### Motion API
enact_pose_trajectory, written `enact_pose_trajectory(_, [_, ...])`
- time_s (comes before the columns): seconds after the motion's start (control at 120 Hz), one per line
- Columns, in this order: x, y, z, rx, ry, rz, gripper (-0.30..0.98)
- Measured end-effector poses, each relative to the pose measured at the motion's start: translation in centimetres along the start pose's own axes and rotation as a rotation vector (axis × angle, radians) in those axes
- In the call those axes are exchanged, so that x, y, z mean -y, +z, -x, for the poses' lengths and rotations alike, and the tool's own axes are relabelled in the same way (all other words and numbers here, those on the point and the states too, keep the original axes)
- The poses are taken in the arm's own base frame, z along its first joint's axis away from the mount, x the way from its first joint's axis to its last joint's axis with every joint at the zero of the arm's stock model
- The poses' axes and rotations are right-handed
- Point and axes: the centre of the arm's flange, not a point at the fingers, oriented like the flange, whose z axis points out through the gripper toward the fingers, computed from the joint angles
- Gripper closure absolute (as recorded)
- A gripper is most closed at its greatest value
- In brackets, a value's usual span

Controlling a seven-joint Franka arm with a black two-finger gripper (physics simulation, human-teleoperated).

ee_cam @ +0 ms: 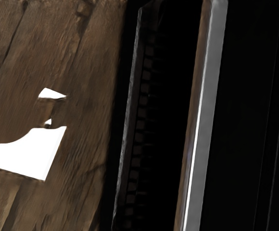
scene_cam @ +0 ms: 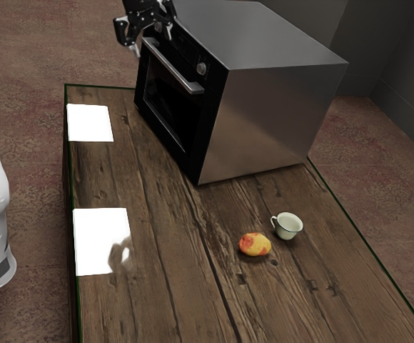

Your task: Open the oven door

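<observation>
My gripper (scene_cam: 151, 38) is at the top of the exterior view, by the upper far end of the oven front, its two fingers apart with nothing seen between them. The oven (scene_cam: 264, 107) is a steel box with a black front, and its door (scene_cam: 165, 100) looks closed. A silver bar handle (scene_cam: 171, 66) runs along the door's upper edge; its far end lies close to the fingertips. In the wrist view the handle (ee_cam: 205, 115) crosses as a long pale bar beside the dark door window (ee_cam: 166, 115). Whether a finger touches the handle cannot be told.
The oven stands on a wooden table (scene_cam: 171, 243). A knob (scene_cam: 201, 68) sits on the oven front above the handle's near end. Toward the exterior view's lower right are a red-yellow fruit (scene_cam: 254, 244) and a pale cup (scene_cam: 288, 226). Two bright white patches (scene_cam: 90, 123) mark the table's left side.
</observation>
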Motion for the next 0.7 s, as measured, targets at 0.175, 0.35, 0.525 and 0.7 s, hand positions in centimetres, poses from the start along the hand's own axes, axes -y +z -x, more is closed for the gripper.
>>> enact_pose_trajectory(0.175, [-0.5, 0.5, -0.1, 0.004, 0.052, 0.007, 0.0])
enact_pose_trajectory(0.35, [-0.4, 0.9, -0.7, 0.0, 0.087, 0.008, 0.0])
enact_pose_trajectory(0.525, [-0.8, 1.8, 1.7, 0.002, 0.177, 0.001, 0.0])
enact_pose_trajectory(0.7, [-0.8, 3.0, 2.0, 0.006, 0.228, 0.003, 0.0])
